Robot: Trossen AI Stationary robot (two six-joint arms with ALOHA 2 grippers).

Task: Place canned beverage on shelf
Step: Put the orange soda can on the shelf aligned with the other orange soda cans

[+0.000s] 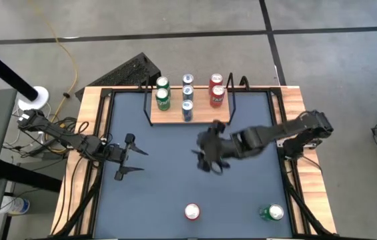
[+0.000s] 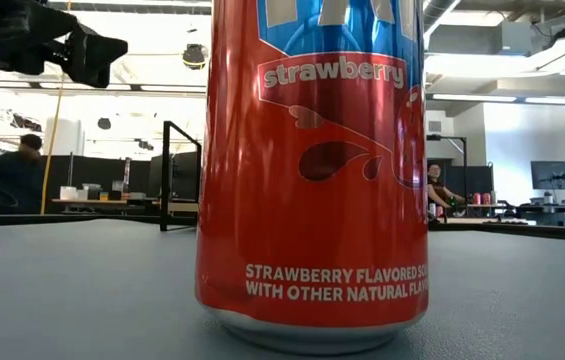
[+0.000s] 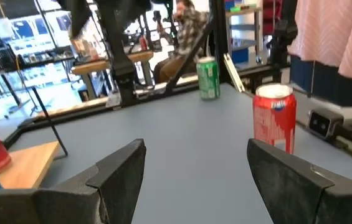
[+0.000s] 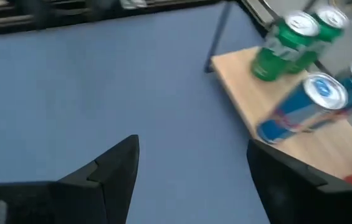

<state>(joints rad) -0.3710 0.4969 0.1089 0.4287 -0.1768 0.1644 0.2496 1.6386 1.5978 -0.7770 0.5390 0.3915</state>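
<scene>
Overhead arrangement of the table at the moment shown. The shelf [image 1: 189, 115], a light-wood board with black wire end frames, stands at the far edge and carries seven cans in three files: two green, three blue, two red. Two cans remain loose on the dark table [image 1: 161, 200] near its front edge: a red strawberry can [image 1: 192, 212] at centre and a green can [image 1: 272, 213] toward the right corner, well apart from each other and from the shelf. The right gripper [image 1: 209, 159] hangs over mid-table just in front of the shelf, fingers spread wide and holding nothing; the left gripper [image 1: 127, 157] waits over the left side, likewise spread and empty. Either loose can is judged a rigid, smooth-walled metal cylinder, moderately heavy if full, with a thin wall that would dent under hard squeeze and a glossy surface liable to slip. The advisable hold is across the middle of the upright body, fingers on opposite sides, below the tapered shoulder, firm enough to prevent sliding while keeping the can vertical.
</scene>
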